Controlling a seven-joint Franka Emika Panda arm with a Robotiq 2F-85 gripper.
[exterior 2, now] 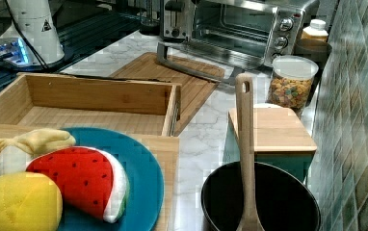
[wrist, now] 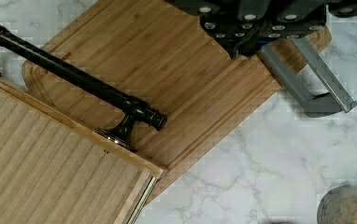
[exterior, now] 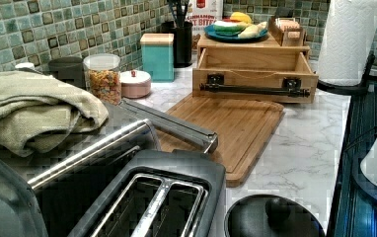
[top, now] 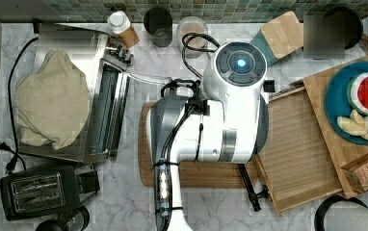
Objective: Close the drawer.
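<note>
Bamboo drawer [wrist: 50,158], nearest the wrist camera, stands pulled out, its ribbed floor bare and its black bar handle [wrist: 74,84] lying over the edge of the darker cutting board [wrist: 176,70]. In the top view, from left to right: toaster oven [top: 100,106] with its door closed, cutting board, the arm above it, then the open drawer at the top view's right, under the shelf with a blue plate [top: 338,96]. Gripper [wrist: 246,28]: whether released or clenched, I cannot tell.
</note>
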